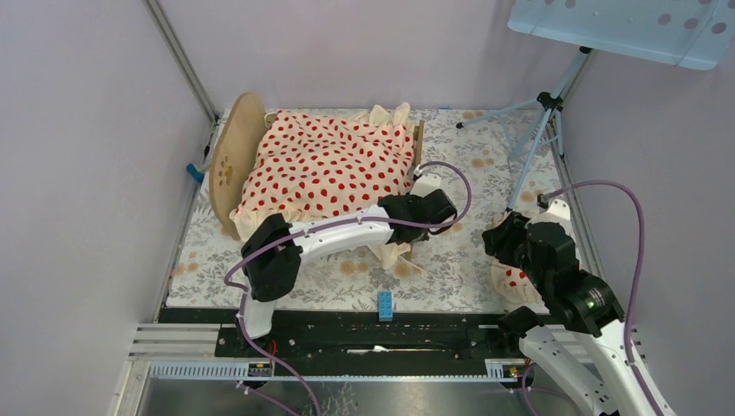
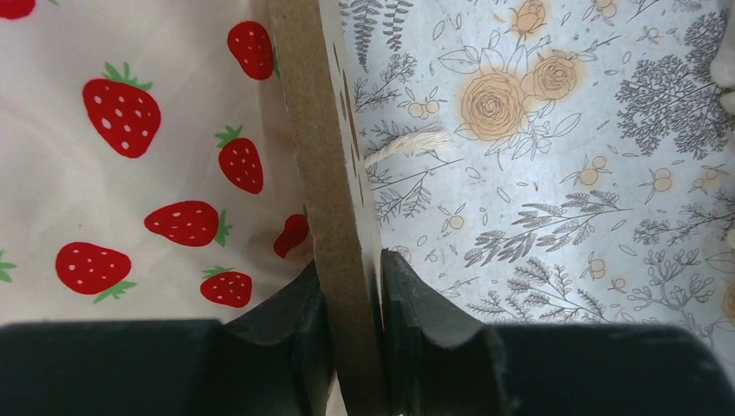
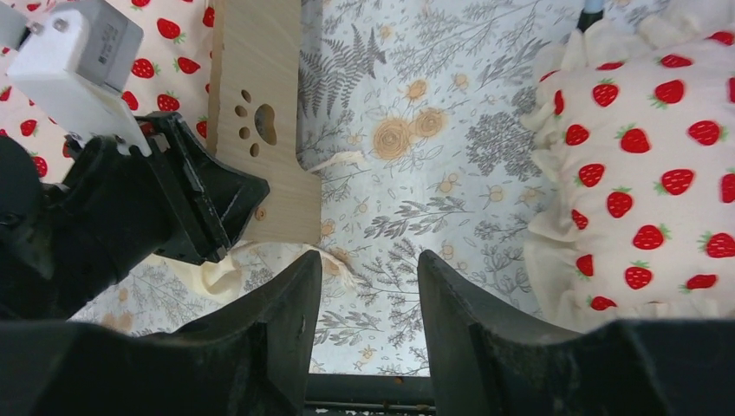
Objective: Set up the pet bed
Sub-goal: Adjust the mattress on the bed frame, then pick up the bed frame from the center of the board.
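The pet bed (image 1: 234, 156) is a light-wood frame at the back left of the floral mat, under a cream blanket (image 1: 329, 160) printed with red strawberries. My left gripper (image 1: 422, 201) is shut on the bed's right end board (image 2: 334, 173), and one black finger (image 2: 295, 312) presses each face. That board (image 3: 264, 130) has a paw cut-out. My right gripper (image 3: 368, 269) hangs open over bare mat to the right of the bed, holding nothing. A small ruffled strawberry pillow (image 3: 650, 173) lies just right of it, half under the right arm (image 1: 511, 279).
A floral mat (image 1: 468, 251) covers the table. A small blue block (image 1: 384, 305) sits at its front edge. A tripod (image 1: 542, 113) stands at the back right under a light-blue perforated panel (image 1: 624, 26). Walls close in on the left and right.
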Controlling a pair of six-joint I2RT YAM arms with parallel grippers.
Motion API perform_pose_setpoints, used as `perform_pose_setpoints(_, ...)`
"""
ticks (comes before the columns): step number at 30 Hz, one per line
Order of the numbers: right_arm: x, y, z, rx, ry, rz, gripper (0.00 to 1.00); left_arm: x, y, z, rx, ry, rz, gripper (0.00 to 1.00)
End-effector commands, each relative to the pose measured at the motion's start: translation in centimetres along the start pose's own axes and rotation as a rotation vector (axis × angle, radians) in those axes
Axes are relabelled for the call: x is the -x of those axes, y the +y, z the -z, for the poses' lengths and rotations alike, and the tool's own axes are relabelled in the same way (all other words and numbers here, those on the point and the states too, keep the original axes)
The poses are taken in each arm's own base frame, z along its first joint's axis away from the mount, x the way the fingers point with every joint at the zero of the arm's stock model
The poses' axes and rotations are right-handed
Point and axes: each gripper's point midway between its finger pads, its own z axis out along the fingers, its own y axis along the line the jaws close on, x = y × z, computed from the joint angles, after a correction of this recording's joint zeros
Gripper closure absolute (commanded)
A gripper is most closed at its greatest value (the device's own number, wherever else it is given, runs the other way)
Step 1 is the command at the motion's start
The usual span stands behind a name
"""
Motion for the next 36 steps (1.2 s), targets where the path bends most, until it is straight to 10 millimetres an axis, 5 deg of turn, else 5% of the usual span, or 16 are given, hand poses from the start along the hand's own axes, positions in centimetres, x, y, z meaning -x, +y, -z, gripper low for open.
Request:
perform_pose_setpoints(1,-0.7,1.9,-1.6,0.092,-0.001,-0.047,0.47,2.5,2.4,2.0,0.026,0.008,-0.045,1.0)
perform_pose_setpoints(9,-3.9,2.3,-5.7,0.151,-0.005,-0.151,0.39,8.9,1.4,7.1,-0.126,-0.104,0.023,1.0)
perform_pose_setpoints(17,-6.2,2.4,-10.2,0.107,0.026,-0.275,0.4,10.8,2.2,8.8,-0.185,-0.149,0.095,1.0)
perform_pose_setpoints(25,-7.7,3.6,-14.9,0.122,0.045,-0.304,0.62,11.1,2.6,9.4,-0.242,-0.175,0.159,1.0)
perform_pose_setpoints(36,-10.1,7.7,-20.8,0.232,0.172,-0.38,0.84,12.0,3.2,10.3,-0.271,-0.218,0.203,1.0)
